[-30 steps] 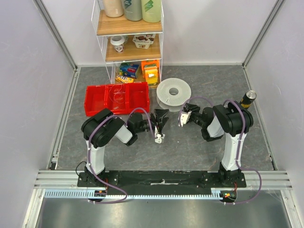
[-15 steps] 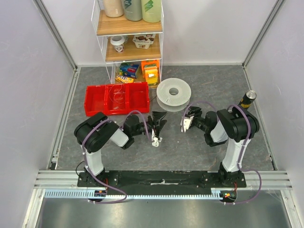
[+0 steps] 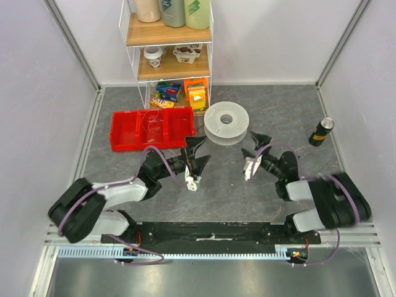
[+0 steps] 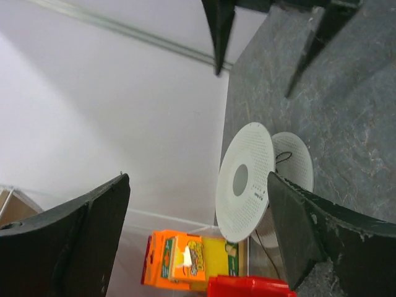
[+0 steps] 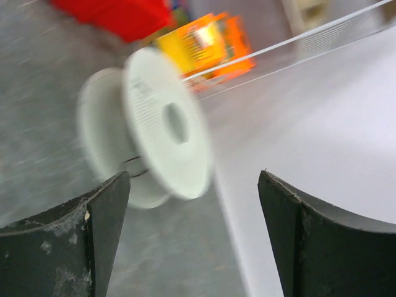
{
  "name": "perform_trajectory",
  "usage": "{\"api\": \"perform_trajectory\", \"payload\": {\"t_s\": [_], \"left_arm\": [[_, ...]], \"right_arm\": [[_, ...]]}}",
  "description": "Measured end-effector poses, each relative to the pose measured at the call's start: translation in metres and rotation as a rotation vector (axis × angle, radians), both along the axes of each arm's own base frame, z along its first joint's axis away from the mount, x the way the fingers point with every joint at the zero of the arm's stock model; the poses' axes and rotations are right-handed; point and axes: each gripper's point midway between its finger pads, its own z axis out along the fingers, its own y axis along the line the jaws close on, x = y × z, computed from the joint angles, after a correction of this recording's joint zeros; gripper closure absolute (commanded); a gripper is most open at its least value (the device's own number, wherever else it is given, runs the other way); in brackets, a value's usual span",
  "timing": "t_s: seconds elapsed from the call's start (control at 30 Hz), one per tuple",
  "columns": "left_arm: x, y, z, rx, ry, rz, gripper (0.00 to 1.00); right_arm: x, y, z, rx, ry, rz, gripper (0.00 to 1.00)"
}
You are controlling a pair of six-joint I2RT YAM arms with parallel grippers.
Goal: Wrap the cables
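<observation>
Though faint, cable loop at spool

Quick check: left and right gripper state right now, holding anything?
Left gripper: open, nothing between its fingers.
Right gripper: open, nothing between its fingers.

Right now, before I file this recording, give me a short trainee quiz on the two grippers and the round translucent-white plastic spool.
1. True or false: the left gripper is shut on the round translucent-white plastic spool.
2. Which stands nearest the right wall? A) the black-and-yellow can B) the spool C) the left gripper
3. Is the right gripper open or shut?
Key: 1 false, it is open and empty; 2 A; 3 open.
</observation>
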Motion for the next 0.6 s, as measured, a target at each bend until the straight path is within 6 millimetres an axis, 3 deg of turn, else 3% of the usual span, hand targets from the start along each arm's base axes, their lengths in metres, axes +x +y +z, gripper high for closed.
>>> {"api": "perform_trajectory", "payload": {"t_s": [0.2,0.27,0.4,0.6], "left_arm": [[0.000,0.023,0.054,-0.042,0.231,0.111,0.02],[-0.001,0.034,0.069,-0.065,0.315,0.159,0.01],[0.000,0.056,0.089,-0.096,0.506,0.286,0.01],[0.014,0.098,0.095,-0.126,0.839,0.558,0.01]], "right_arm": [[-0.005,-0.001,0.131,0.061,-0.156,-0.003,0.02],[-0.014,-0.007,0.160,0.087,-0.159,-0.024,0.02],[-0.030,-0.021,0.186,0.151,-0.029,-0.102,0.02],[-0.029,-0.058,0.199,0.280,0.243,-0.365,0.02]]}}
